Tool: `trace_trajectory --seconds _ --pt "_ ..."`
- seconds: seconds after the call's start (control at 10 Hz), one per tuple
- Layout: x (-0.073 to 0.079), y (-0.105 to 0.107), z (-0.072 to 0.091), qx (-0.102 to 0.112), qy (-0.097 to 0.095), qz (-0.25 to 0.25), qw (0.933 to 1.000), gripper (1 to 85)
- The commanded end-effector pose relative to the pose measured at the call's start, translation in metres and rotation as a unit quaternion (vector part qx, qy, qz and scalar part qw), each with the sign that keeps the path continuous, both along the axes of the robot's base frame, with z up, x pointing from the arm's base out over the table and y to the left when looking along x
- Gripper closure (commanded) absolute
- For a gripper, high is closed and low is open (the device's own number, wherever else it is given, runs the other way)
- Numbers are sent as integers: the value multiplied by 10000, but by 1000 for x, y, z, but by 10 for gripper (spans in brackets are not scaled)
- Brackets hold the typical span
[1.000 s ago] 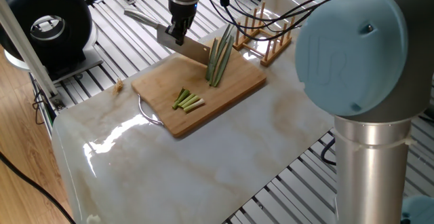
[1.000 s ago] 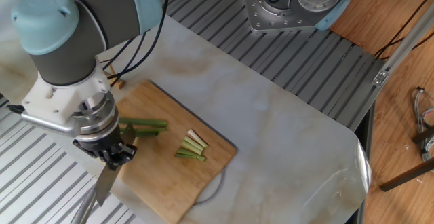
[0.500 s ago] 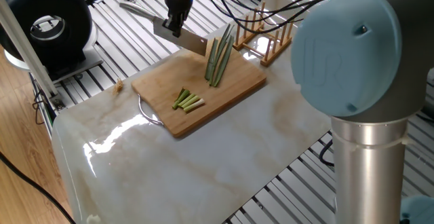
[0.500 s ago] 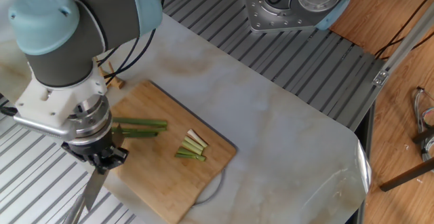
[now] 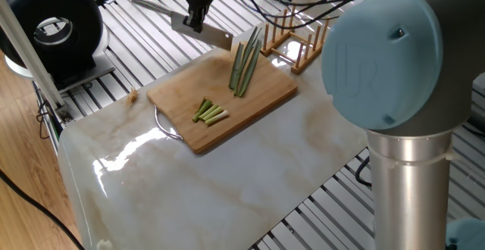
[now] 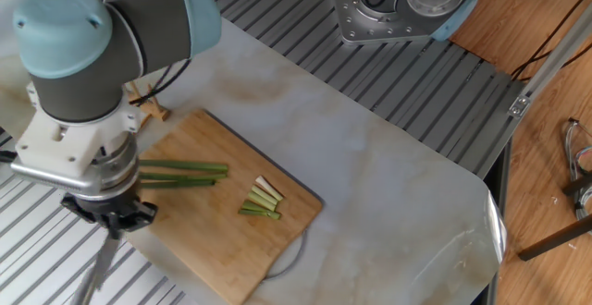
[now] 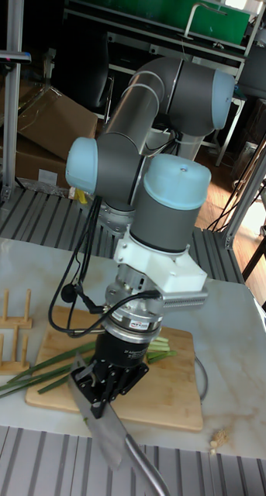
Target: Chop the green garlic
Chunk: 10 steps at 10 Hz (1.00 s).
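Observation:
The green garlic lies on a wooden cutting board (image 5: 261, 97): long dark green stalks (image 5: 244, 62) (image 6: 182, 171) (image 7: 46, 371) at one end, and short pale cut pieces (image 5: 211, 113) (image 6: 262, 199) near the middle. My gripper (image 5: 198, 17) (image 6: 108, 224) (image 7: 108, 385) is shut on a large knife (image 5: 211, 35) (image 7: 108, 428). It holds the knife above the slatted surface just beyond the board's edge, clear of the stalks, with the blade tilted. In the tall fixed view the arm hides only some of the cut pieces.
A wooden peg rack (image 5: 298, 39) (image 7: 12, 344) stands by the leafy ends of the stalks. A black round device (image 5: 57, 29) sits off the marble tabletop (image 5: 250, 174). Cables hang near the wrist. A small crumb (image 5: 132, 94) lies beside the board.
My gripper has carried the knife a little further away from the board, over the slatted surface. The stalks and cut pieces have not moved.

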State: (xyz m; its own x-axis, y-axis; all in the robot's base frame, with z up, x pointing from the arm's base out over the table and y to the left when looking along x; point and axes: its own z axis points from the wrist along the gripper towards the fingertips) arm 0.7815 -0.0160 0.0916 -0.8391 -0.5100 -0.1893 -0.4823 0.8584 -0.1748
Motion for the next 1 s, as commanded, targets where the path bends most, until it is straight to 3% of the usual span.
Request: trace_trajectory --seconds 0.0,0.5,0.9 --pt "13 -23 -4 -144 -130 229 9995 843" --pt "22 -41 -4 -399 -324 418 9978 843" --pt "16 -40 -18 -185 -261 444 9985 843"
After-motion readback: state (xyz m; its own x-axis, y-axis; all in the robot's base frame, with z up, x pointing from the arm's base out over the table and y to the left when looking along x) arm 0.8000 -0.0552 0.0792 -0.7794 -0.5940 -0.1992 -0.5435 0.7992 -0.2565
